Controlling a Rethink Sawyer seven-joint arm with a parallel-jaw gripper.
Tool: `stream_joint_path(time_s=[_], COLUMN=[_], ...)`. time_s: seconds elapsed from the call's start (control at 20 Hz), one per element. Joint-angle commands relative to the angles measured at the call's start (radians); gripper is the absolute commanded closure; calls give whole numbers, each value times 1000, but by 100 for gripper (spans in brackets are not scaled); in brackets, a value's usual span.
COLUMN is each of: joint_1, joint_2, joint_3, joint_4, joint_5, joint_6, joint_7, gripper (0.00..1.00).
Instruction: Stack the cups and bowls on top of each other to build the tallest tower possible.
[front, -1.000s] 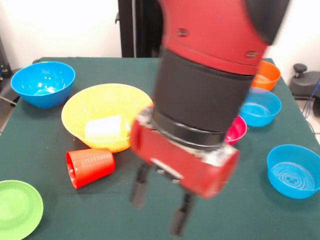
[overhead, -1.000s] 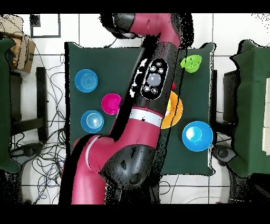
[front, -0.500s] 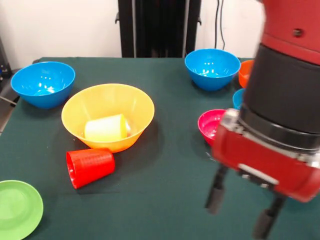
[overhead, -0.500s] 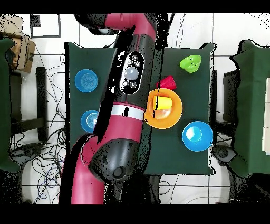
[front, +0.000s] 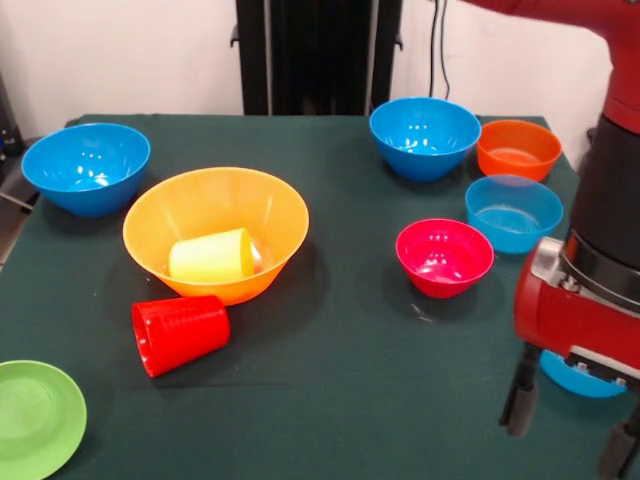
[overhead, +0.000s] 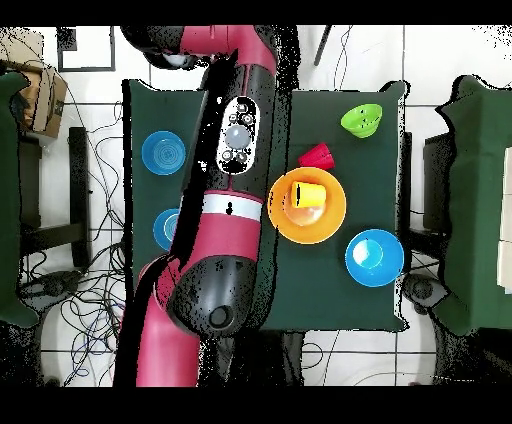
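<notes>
- Gripper (front: 570, 428) hangs at the near right in the front view, fingers spread apart and empty, high above the table, in front of a pale blue bowl (front: 580, 378).
- Yellow cup (front: 210, 256) lies tipped inside the big yellow-orange bowl (front: 215, 205); nothing else is stacked.
- Red cup (front: 180, 332) lies on its side beside that bowl; the other bowls sit scattered, so I judge the tower barely begun.

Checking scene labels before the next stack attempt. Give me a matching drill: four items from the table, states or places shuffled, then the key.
Items:
1. yellow cup
2. red cup
3. green bowl
4. hand

States or places:
A. on its side on the table cloth, beside the big yellow-orange bowl
B. open, holding nothing
C. lying inside the big yellow-orange bowl
D. alone at a table corner

Pairs: 1-C, 2-A, 3-D, 4-B
</notes>
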Motion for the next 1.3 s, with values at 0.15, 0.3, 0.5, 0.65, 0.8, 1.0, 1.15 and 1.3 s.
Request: stream_joint_path(time_s=[0.15,0.3,0.5,0.65,0.8,1.0,1.15,1.3], joint_1=[12,56,119,159,197,229,243,262], joint_2=[8,-27,-85,-115,-140,-172,-195,-234], joint_3=[-14,46,124,164,196,236,286,346], joint_4=[-2,51,142,205,265,332,387,465], joint_5=[22,-36,-103,-131,-159,-190,-196,-201], joint_6=[143,177,201,206,196,182,130,75], joint_7=[-227,-181,-140,-112,-95,-104,-89,-81], gripper=[0,0,0,0,0,0,0,0])
